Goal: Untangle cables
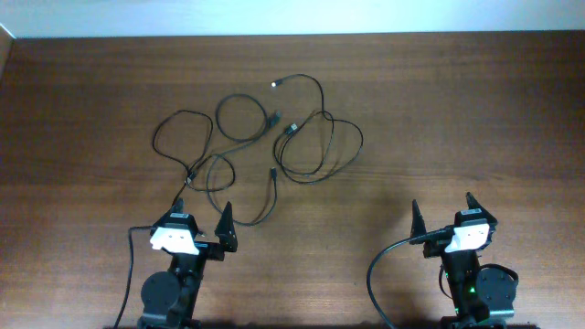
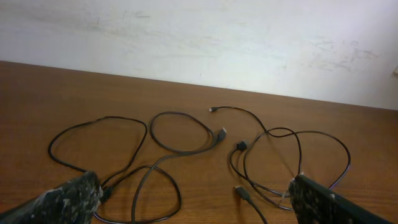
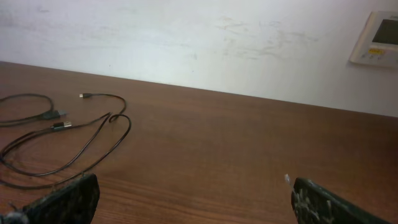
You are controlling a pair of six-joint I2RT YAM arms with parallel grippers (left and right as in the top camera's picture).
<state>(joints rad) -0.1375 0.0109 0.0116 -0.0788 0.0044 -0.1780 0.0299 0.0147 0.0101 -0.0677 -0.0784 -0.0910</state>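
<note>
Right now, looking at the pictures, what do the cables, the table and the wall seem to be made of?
Cables: matte black plastic or rubber sheath, probably; they lie in limp loops. Plug tip: shiny, likely metal. Table: brown wood grain, low sheen; solid or veneer unclear. Wall: white paint, scuffed.

Both arms [image 1: 180, 291] are black, with white wrist blocks [image 1: 174, 238], pointed black claws [image 1: 203, 208] and thick black wiring [image 1: 369, 274].

Thin black cables [image 1: 292, 126] lie flat in loose, overlapping loops on the wooden table [image 1: 475, 110], left of its middle and toward its far edge. Small plugs end them. One silver-tipped plug [image 1: 276, 82] lies nearest that far edge.
</note>
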